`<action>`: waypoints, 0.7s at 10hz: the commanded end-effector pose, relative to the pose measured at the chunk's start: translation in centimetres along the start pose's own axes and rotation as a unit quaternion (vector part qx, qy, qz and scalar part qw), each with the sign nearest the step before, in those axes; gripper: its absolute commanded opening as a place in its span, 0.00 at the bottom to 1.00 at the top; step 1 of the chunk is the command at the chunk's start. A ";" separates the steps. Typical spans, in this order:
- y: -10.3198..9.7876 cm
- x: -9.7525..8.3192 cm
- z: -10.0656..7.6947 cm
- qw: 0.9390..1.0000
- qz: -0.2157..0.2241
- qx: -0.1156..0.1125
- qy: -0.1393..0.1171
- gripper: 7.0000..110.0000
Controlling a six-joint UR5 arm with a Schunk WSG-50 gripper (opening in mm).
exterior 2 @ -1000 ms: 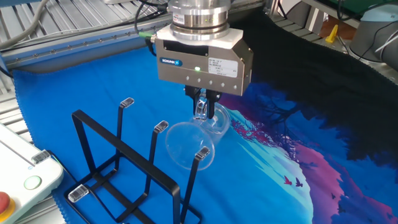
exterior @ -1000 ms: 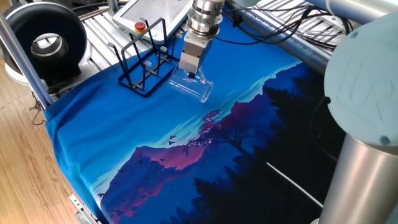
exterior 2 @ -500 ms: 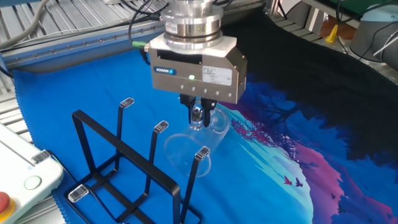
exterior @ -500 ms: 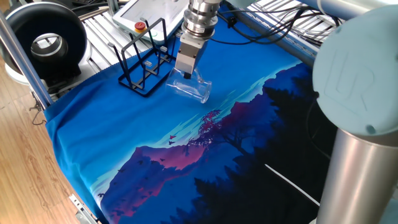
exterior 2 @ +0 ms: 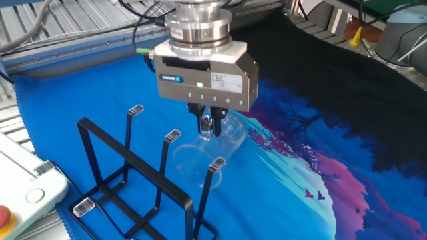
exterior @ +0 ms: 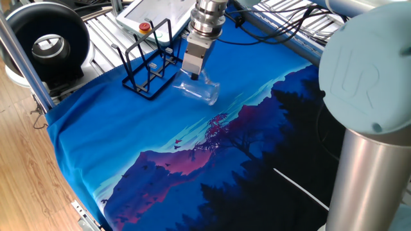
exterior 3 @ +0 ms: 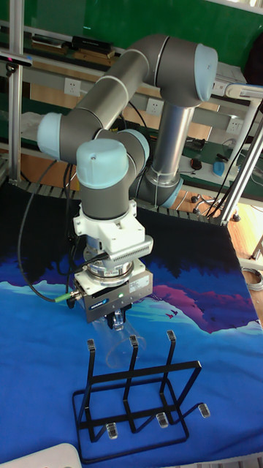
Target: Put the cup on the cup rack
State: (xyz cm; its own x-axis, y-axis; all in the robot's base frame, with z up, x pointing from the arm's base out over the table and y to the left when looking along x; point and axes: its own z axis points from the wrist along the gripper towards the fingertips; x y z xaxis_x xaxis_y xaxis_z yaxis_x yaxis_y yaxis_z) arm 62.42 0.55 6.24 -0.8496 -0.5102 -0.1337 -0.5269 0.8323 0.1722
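Arm reaches straight down, gripper [exterior 2: 209, 127] clamping the tilted cup [exterior 2: 200, 157] beside the cup rack [exterior 2: 133, 193]

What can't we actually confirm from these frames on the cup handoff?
- Whether the cup touches the cup rack prong: the clear glass blurs its rim in the other fixed view.
- Fingertip contact: in the tall fixed view the cup overlaps a prong.
- Gap between cup and cloth: one fixed view is too small.
- Rack's near corner: cut off by the bottom edge in the other fixed view.
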 end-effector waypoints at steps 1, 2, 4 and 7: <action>0.3 0.3 -0.2 1.000 0.019 0.008 0.006 0.00; 0.4 0.3 0.0 1.000 0.024 0.007 0.007 0.00; 0.8 0.2 0.0 1.000 0.024 -0.004 0.006 0.00; 0.3 1.0 0.0 0.999 0.048 0.008 0.024 0.00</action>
State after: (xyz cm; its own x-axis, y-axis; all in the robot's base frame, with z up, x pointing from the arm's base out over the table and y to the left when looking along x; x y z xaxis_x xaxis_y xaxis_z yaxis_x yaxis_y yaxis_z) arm 61.62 0.73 6.11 -0.8758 -0.4731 -0.0952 -0.4826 0.8588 0.1722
